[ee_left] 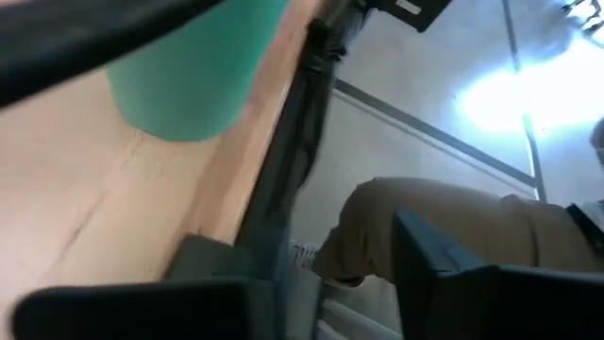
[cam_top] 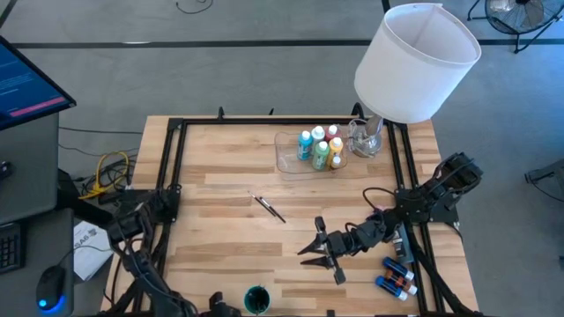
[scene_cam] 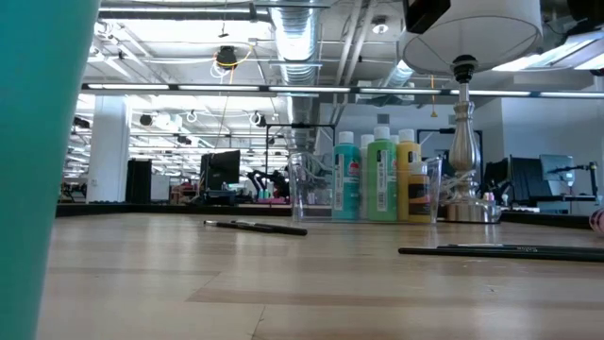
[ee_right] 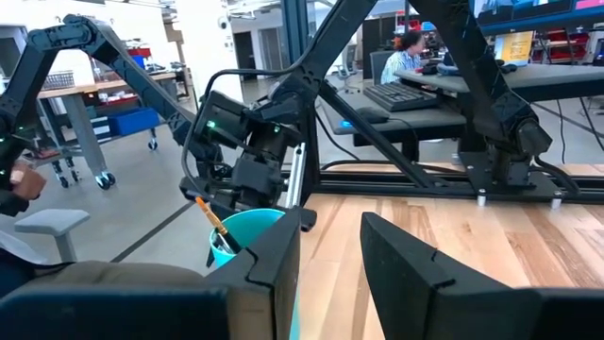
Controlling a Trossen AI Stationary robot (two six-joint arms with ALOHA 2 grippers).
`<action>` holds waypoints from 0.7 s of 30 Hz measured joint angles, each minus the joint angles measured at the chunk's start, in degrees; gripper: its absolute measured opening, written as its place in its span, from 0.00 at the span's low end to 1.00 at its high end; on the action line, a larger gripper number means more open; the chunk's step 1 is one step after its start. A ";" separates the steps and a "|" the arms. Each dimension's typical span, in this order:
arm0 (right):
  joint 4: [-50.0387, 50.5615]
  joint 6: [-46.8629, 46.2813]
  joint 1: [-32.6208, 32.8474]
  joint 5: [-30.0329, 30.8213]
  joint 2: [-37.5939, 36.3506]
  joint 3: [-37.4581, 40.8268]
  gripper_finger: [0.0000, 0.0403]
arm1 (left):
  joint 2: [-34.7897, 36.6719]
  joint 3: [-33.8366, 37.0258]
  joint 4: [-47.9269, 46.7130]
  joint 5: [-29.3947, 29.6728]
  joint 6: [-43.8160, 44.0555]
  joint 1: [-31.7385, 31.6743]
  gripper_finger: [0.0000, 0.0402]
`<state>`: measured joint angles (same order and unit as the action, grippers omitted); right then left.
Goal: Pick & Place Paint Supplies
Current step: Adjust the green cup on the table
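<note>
Right gripper (cam_top: 319, 253) high over the tabletop (cam_top: 220, 211), fingers apart, holding nothing; one brush (cam_top: 338, 272) lies just beside it, another brush (cam_top: 268, 208) mid-table. Teal cup (cam_top: 256, 299) at the near edge holds a brush; left gripper's state: low beside the cup, opening. Paint bottles (cam_top: 319, 148) stand in the clear tray (cam_top: 288, 161) beside the lamp (cam_top: 414, 66); more bottles (cam_top: 397, 275) lie near the right edge.

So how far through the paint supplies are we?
Done: several bottles stand in the clear tray, and one brush sits in the teal cup by the left gripper. In hand: nothing visibly held; the right gripper hovers mid-table. Left: two brushes on the table and bottles at the right edge.
</note>
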<state>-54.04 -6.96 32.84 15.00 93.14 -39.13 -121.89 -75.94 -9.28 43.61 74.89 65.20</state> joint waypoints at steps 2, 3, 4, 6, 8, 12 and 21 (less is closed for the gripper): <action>0.00 0.00 0.00 0.00 0.00 0.00 0.27 | 0.00 -0.02 0.13 -0.69 -0.12 -0.70 0.30; 0.00 0.00 0.00 0.00 0.00 0.00 0.27 | 0.00 -0.02 0.11 -0.87 -0.48 -1.00 0.34; 0.00 0.00 0.00 0.00 0.00 0.00 0.27 | 0.00 -0.02 0.04 -1.00 -0.50 -1.26 0.37; 0.00 -0.02 0.00 0.00 0.00 0.00 0.27 | 0.00 -0.02 0.04 -1.06 -0.24 -1.71 0.41; 0.00 0.00 0.00 0.00 0.00 0.00 0.27 | 0.00 -0.02 -0.27 -1.34 0.40 -2.11 0.44; 0.02 -0.02 0.00 0.00 -0.02 0.00 0.27 | 0.00 -0.02 -0.93 -1.76 0.55 -2.39 0.46; 0.08 -0.02 0.02 0.00 -0.04 0.00 0.27 | 0.00 -0.02 -1.96 1.62 0.02 -2.51 0.46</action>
<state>-53.97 -6.98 32.86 15.00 93.10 -39.13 -121.89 -75.96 -11.24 45.23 74.91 62.69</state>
